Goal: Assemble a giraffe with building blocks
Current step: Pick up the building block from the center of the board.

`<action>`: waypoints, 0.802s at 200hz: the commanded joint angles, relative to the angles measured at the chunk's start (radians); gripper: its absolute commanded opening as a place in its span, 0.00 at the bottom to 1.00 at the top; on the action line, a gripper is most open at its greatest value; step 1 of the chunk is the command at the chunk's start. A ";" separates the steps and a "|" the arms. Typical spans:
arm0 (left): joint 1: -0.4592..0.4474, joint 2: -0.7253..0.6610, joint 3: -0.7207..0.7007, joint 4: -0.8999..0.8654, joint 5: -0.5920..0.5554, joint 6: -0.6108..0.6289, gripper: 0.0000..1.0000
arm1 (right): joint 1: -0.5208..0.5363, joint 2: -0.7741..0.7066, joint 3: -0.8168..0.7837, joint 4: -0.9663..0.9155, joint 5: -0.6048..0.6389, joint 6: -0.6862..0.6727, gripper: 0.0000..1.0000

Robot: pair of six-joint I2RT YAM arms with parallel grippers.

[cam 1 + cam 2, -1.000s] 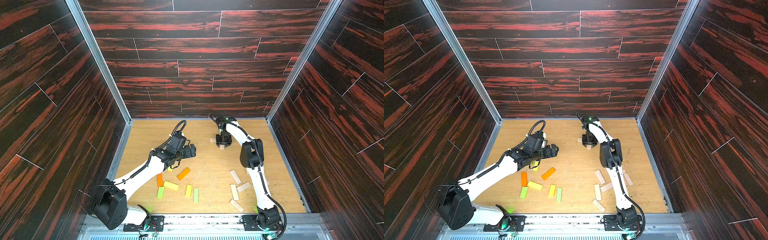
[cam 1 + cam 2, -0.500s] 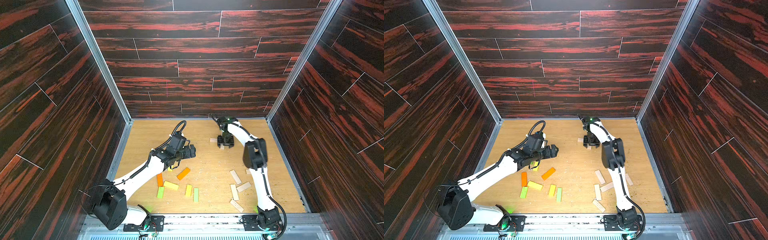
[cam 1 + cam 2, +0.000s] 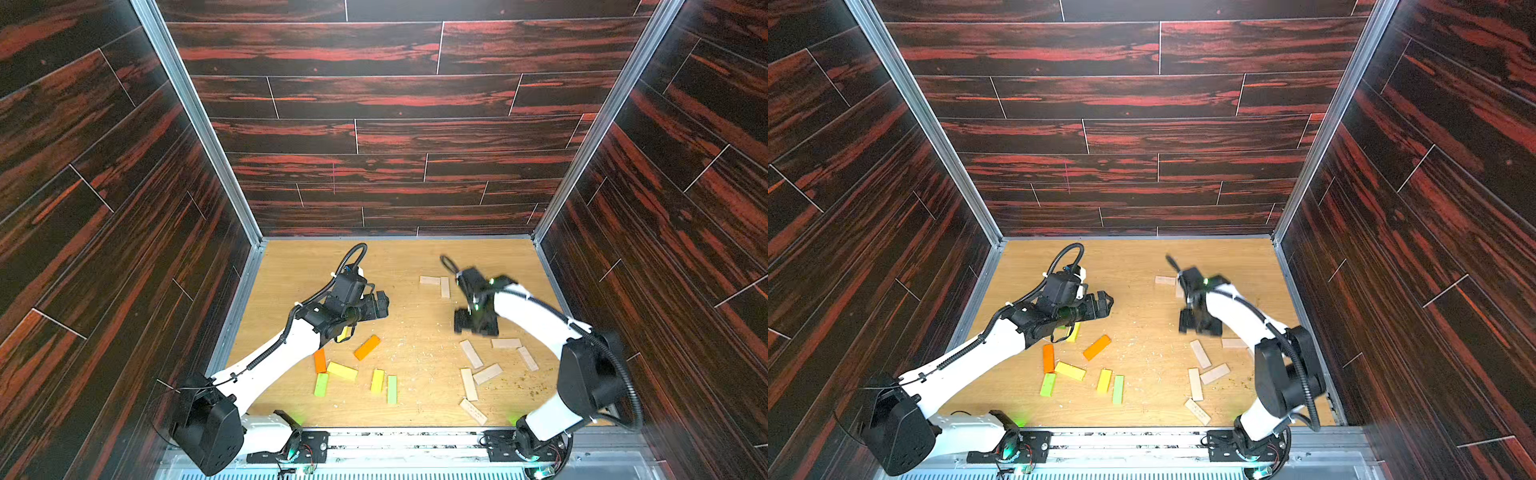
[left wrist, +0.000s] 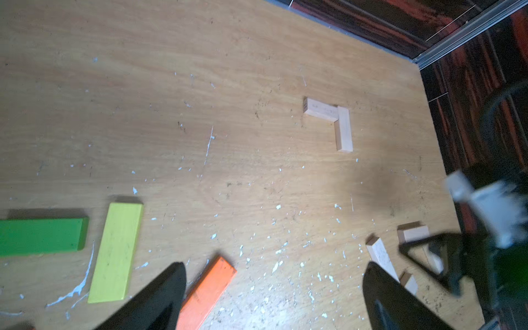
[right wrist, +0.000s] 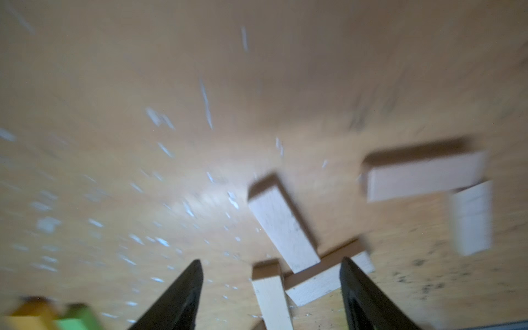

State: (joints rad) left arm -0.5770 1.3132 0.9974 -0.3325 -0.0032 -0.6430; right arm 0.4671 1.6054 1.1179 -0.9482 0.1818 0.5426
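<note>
A: Risk from here?
B: Main one's the pale pile (image 3: pixel 471 353) under the right gripper (image 3: pixel 476 326). Planks there lie close. A couple look to touch or overlap in the right wrist view, but it's too blurred to be sure. If the jaws drop w/o lining up on one plank, they prob. pinch two or shove a neighbour askew.
A: And the build?
B: Only two pale planks (image 3: pixel 430 280), flat in an L, ends touching, far side of the table (image 3: pixel 399 257). Nothing pins them, so a clumsy set-down beside them cd slide the L apart.
A: Left side?
B: Left arm (image 3: pixel 291 345) hangs over the coloured planks (image 3: pixel 342 371), and one yellow plank (image 3: pixel 343 334) sits partly under it. A low sweep cd scatter those.
A: Tools?
B: Right gripper: jaws apart, nothing btwn them, above the pile and not touching it as far as I can see. Left gripper (image 4: pixel 274 267): spread wide, empty, off the table. An orange plank (image 4: pixel 208 288) shows just below it in the left wrist view.
</note>
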 commanded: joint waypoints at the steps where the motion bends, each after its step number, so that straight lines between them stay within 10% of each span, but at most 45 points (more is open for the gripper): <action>1: 0.006 -0.035 -0.013 -0.023 0.003 0.009 0.99 | 0.023 -0.039 -0.073 0.098 -0.048 0.024 0.78; 160: 0.003 -0.023 -0.017 -0.018 0.004 -0.014 0.98 | 0.001 0.046 -0.212 0.182 -0.026 -0.015 0.79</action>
State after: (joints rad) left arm -0.5770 1.2984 0.9955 -0.3466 -0.0010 -0.6487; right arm 0.4816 1.6253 0.9329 -0.7574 0.1589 0.5335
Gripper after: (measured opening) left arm 0.985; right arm 0.787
